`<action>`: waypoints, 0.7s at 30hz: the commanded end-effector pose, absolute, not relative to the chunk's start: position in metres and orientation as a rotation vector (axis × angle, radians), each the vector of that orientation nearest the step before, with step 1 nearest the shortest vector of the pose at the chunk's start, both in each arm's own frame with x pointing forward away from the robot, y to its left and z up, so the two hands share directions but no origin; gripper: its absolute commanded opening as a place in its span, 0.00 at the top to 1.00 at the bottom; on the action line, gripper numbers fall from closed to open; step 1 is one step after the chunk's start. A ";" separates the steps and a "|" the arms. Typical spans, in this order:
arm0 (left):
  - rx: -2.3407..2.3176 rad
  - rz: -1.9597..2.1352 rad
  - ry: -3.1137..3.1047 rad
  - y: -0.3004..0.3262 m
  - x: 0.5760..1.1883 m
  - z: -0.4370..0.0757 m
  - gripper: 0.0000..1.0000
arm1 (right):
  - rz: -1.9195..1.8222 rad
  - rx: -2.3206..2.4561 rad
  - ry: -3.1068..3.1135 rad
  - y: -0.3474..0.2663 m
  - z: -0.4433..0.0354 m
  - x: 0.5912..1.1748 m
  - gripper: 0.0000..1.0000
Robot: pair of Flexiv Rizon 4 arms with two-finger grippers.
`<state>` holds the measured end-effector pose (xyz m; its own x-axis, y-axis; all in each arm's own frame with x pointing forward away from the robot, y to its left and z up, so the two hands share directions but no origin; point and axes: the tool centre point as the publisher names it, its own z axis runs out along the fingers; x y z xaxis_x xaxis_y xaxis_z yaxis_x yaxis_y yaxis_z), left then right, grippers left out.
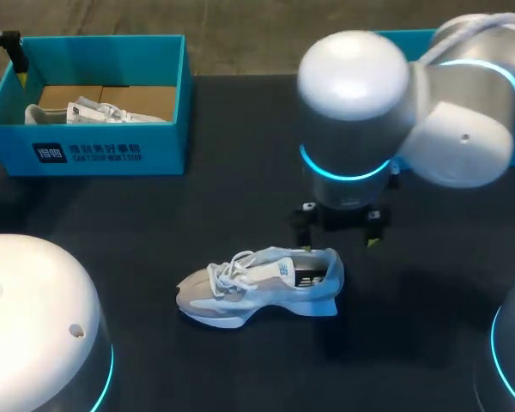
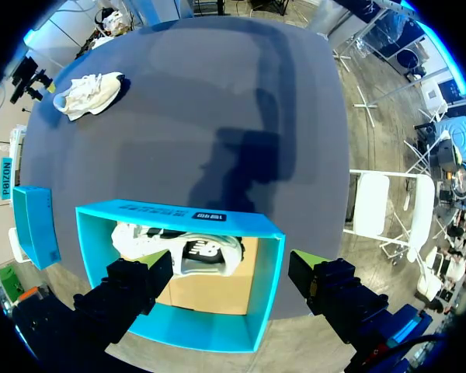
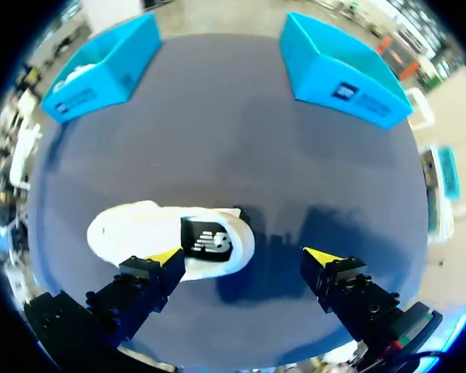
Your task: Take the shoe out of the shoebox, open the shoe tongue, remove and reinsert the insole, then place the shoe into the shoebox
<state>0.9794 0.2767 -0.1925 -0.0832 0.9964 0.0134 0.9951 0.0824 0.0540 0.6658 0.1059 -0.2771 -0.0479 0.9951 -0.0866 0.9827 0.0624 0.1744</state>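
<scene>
- Right gripper (image 3: 243, 256), fingers spread over the sneaker (image 1: 262, 283) heel: an off-centre descent could tip it.
- Left gripper (image 2: 233, 264), fingers apart above the shoebox (image 1: 94, 154), at the sneaker's ten o'clock.

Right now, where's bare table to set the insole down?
Widest free patch: bare table between the shoebox and the shoe. Also free: the strip in front of the shoe, on the robot's side. Crowded: the shoe's heel end, where the open right gripper hovers; the shoebox already holds a second shoe.

All three see the shoe (image 1: 259, 287): head camera from high above, right wrist close over it, left wrist far off.
</scene>
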 end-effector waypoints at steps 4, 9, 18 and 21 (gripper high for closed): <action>2.109 0.080 2.292 0.277 0.979 -0.193 0.00 | 0.272 2.033 2.446 0.078 -0.263 0.670 0.00; 2.109 0.080 2.292 0.277 0.979 -0.193 0.00 | 0.272 2.033 2.446 0.078 -0.263 0.670 0.00; 2.109 0.080 2.292 0.277 0.979 -0.193 0.00 | 0.612 1.795 2.572 0.060 -0.263 0.674 0.00; 2.109 0.080 2.292 0.277 0.979 -0.193 0.00 | 0.835 1.542 2.703 0.042 -0.259 0.676 0.00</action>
